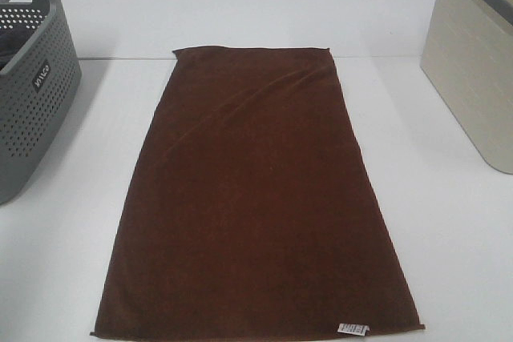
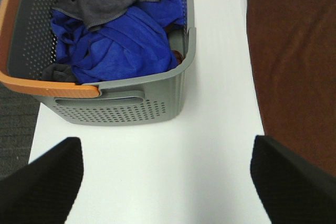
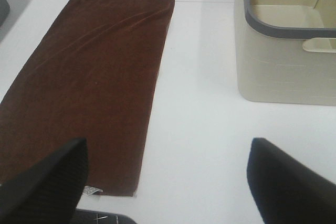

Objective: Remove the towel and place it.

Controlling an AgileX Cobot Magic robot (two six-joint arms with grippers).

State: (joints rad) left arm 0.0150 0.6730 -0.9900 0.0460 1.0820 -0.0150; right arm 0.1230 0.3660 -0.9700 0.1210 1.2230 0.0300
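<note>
The maroon towel [image 1: 260,198] lies flat and spread out lengthwise on the white table, its white tag [image 1: 352,328] at the near right corner. It also shows in the left wrist view [image 2: 294,61] and the right wrist view [image 3: 84,82]. Neither gripper shows in the exterior high view. My left gripper [image 2: 167,182] is open and empty above bare table between the grey basket and the towel's edge. My right gripper [image 3: 168,182] is open and empty above bare table beside the towel's near right corner.
A grey perforated basket [image 1: 44,110] with an orange handle [image 2: 31,85] stands at the left, holding blue and grey cloths [image 2: 115,40]. A beige bin [image 1: 473,78] with a grey rim [image 3: 273,27] stands at the right, empty inside as far as it shows.
</note>
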